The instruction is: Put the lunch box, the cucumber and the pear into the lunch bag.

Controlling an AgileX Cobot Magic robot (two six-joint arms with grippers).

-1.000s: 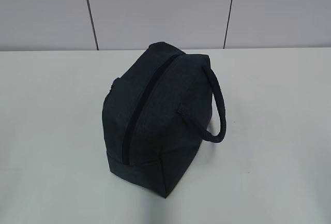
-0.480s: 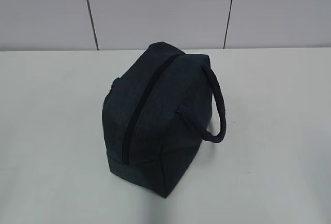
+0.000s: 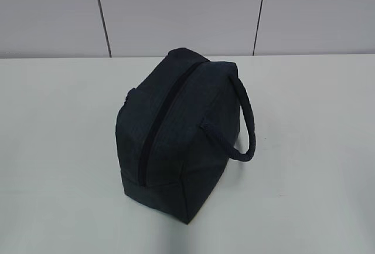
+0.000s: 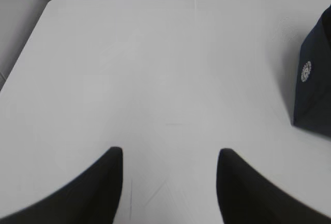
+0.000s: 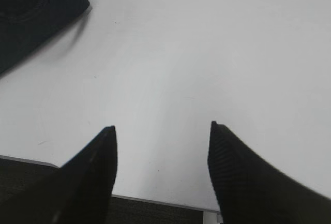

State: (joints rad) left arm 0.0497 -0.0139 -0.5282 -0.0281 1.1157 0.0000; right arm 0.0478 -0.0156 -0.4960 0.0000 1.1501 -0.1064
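From the outside camera, the lunch bag [image 3: 176, 128] sits alone mid-table [image 3: 316, 148], zipper [image 3: 158, 122] shut along the top, strap handle [image 3: 243, 125] looping off its right side. Neither arm shows here.

Left wrist cam: the left gripper [image 4: 169, 154] hangs over bare table with fingers spread wide, nothing in it; the bag's corner pokes in at the right edge.

Right wrist cam: the right gripper [image 5: 162, 128] is spread wide and empty too, near the table edge, bag at the top left.
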